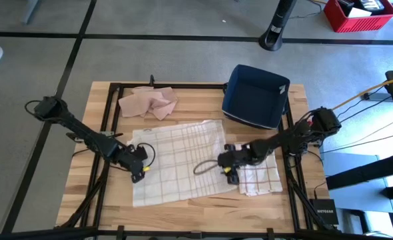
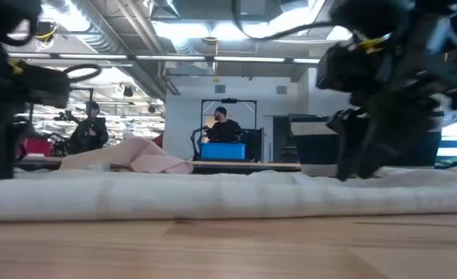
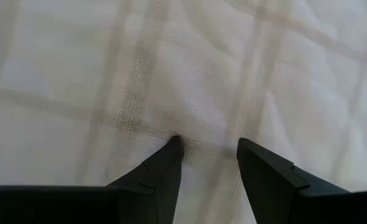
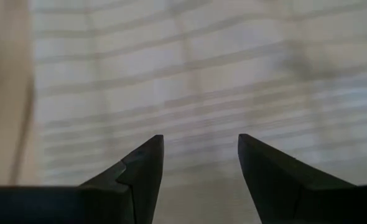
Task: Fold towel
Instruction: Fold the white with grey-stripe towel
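Hovering: both dark arms sit low over a white cotton towel with a faint red check (image 1: 176, 163), spread flat in the centre of the light wooden tabletop (image 1: 203, 105).
Towel: it lies as a rough rectangle, its long axis running left to right across the high view, with the near edge towards the bottom of the frame.
Left end effector (image 1: 138, 170): at the towel's left edge, lower left of centre; the left wrist view shows its two dark fingers (image 3: 165, 171) apart, tips at or just above the weave, with no cloth pinched between them.
Right end effector (image 1: 228, 162): at the towel's right edge, right of centre; in its wrist view the fingers stand apart above the checked cloth, gripping nothing.
Key relation: the towel stretches between the two end effectors, one at each short side, so neither arm is clearly nearer; a fold would likely turn on each pinching the edge directly beneath it.
Risk: judged from the thin, flat weave, a shallow pinch could slip off the edge.
Second cloth: a smaller checked cloth (image 1: 260, 177) lies just right of the right end effector, touching or overlapping the towel's edge; which, cannot be told.
Elsewhere: a crumpled pink cloth (image 1: 148, 101) at upper left of the tabletop and a dark blue bin (image 1: 255, 97) at upper right.
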